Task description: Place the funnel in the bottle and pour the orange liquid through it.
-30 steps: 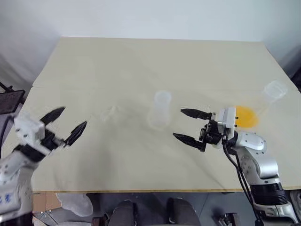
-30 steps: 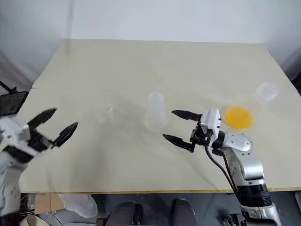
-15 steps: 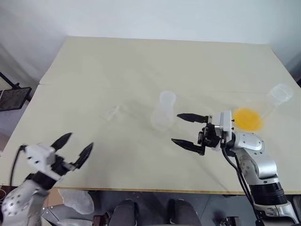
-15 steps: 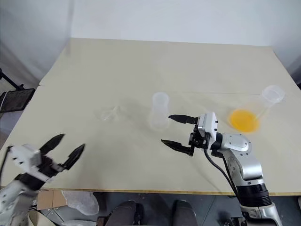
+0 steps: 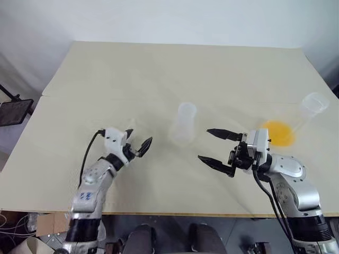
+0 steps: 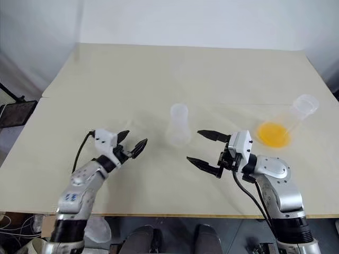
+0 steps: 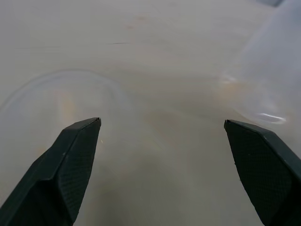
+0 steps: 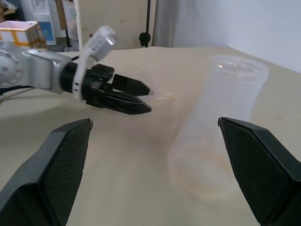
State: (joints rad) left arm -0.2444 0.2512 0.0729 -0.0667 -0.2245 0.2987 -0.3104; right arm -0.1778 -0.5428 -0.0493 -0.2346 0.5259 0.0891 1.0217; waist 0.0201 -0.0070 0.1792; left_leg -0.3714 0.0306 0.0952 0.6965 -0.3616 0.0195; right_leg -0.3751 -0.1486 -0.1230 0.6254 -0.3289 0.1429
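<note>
Task barely begun, by the look of it. The small clear plastic funnel lies faint on the beige tabletop, left of centre in the head view, not yet lifted. The left gripper sits right at it, black fingers spread wide w/ nothing between them but the funnel's rim just ahead. The clear flask-shaped plastic bottle stands upright mid-frame, neck bare, no funnel in it. The right gripper hangs just to the bottle's lower right, also spread, holding nothing.

The translucent orange liquid pools in a wider clear plastic flask at the right edge of the frame, standing upright; untouched, well apart from both grippers.

So left to do, I'd say: grab funnel, seat it in the neck, fetch flask, pour. All of it, basically.

Tabletop is plain, matte, otherwise bare. White wall behind; a dark stand at the far left edge.
</note>
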